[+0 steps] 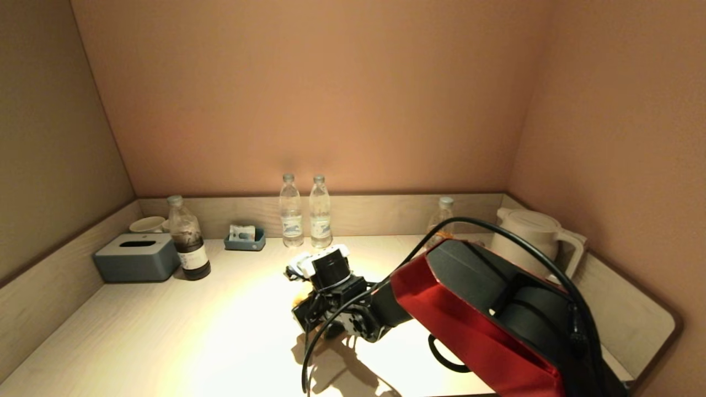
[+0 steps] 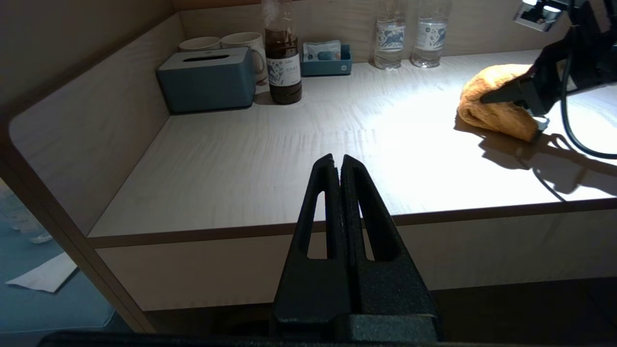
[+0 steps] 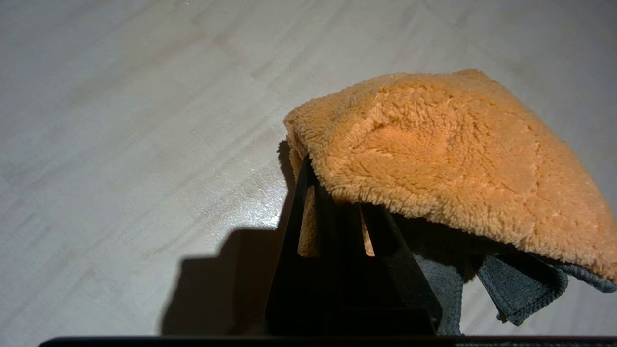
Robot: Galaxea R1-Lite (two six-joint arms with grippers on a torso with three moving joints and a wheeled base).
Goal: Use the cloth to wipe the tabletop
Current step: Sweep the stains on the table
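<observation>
The cloth [image 3: 443, 149], fuzzy orange with a dark teal backing, is held bunched over the pale wood-grain tabletop [image 2: 270, 154] near its middle. My right gripper [image 3: 332, 193] is shut on the cloth, whose orange pile drapes over the fingertips and hides them. The left wrist view shows the same cloth [image 2: 491, 106] held over the surface with the right gripper [image 2: 506, 94] reaching into it from the side. In the head view my red right arm [image 1: 469, 309] covers most of the cloth. My left gripper [image 2: 337, 161] is shut and empty, hanging before the table's front edge.
Along the back rim stand a blue-grey tissue box [image 1: 135, 256], mugs [image 1: 148, 224], a dark bottle [image 1: 188, 242], a small blue tray [image 1: 244, 238], two water bottles [image 1: 305, 212], another bottle [image 1: 441, 215] and a white kettle [image 1: 532, 234]. Walls close three sides.
</observation>
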